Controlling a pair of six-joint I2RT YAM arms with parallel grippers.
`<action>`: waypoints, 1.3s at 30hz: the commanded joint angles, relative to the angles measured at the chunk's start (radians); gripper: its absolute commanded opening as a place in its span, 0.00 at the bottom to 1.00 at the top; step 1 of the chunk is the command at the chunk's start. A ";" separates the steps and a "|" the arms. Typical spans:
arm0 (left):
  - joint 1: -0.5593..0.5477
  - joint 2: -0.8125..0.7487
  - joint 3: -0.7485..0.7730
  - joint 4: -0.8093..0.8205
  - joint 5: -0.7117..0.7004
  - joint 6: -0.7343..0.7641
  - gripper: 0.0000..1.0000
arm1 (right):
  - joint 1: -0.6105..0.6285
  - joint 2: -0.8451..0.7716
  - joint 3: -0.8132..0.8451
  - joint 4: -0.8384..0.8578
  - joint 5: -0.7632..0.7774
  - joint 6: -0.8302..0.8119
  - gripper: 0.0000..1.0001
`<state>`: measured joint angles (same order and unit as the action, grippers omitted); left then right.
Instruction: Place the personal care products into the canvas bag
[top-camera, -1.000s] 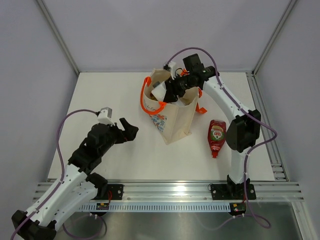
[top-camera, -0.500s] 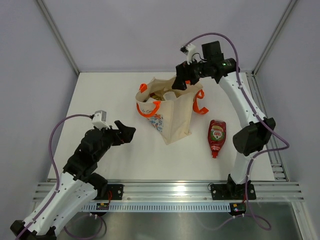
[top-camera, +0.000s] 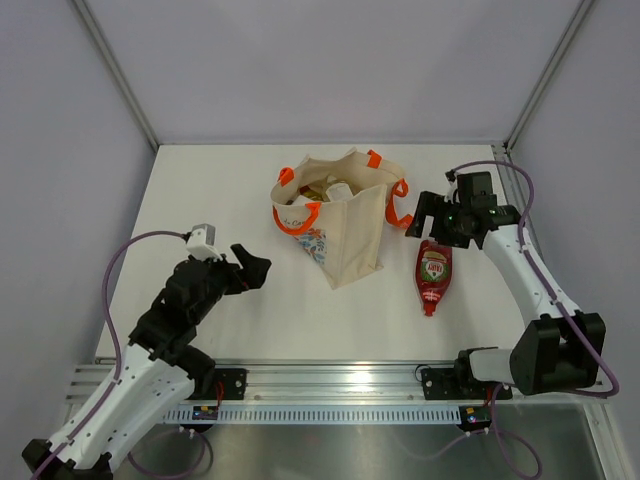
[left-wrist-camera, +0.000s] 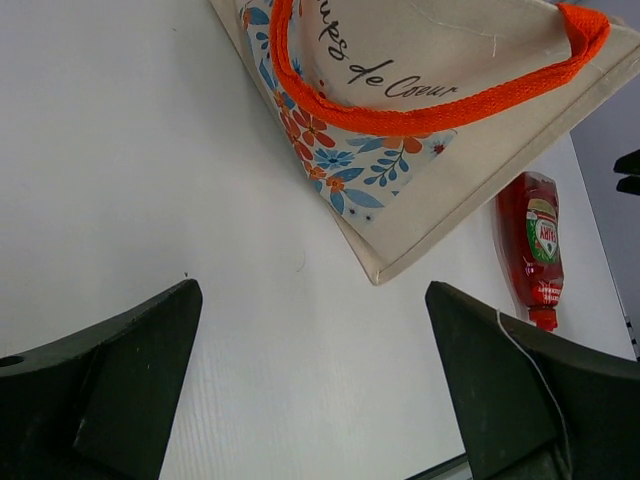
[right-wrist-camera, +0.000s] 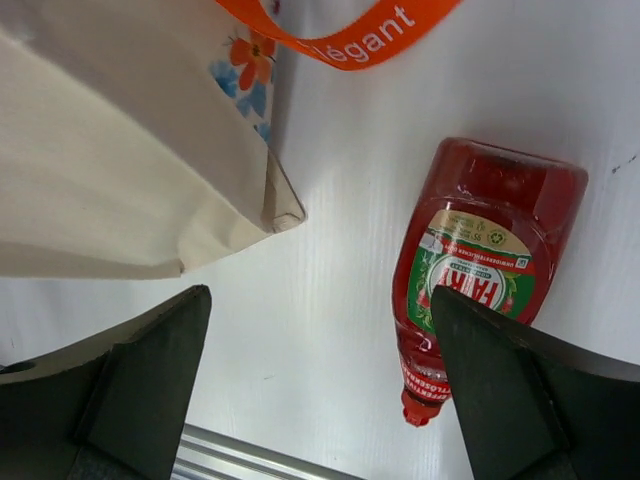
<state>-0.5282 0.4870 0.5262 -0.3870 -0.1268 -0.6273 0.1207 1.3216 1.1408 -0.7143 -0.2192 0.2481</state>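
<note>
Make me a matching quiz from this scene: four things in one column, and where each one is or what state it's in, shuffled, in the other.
Column one:
1. red bottle
2. canvas bag
3. left gripper
4. right gripper

Column two:
A. open, above the red bottle
B. lying flat on the table, right of the bag
C. open, over the table left of the bag
D. standing upright, mouth open

Pairs: 1-B, 2-D, 3-C, 4-A

glossy plastic red bottle (right-wrist-camera: 478, 274); matt canvas bag (top-camera: 352, 230).
</note>
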 joint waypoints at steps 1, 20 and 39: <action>0.005 0.022 0.017 0.040 -0.011 0.021 0.99 | -0.038 -0.045 -0.104 0.087 0.078 0.106 1.00; 0.005 0.001 0.015 0.020 0.007 -0.031 0.99 | -0.085 0.333 -0.073 0.033 0.150 0.100 0.97; 0.005 0.122 0.070 0.079 0.021 -0.005 0.99 | -0.067 0.622 0.109 -0.211 0.152 -0.015 0.98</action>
<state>-0.5278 0.5892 0.5442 -0.3904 -0.1089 -0.6518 0.0376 1.8538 1.2663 -0.8711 -0.0948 0.2951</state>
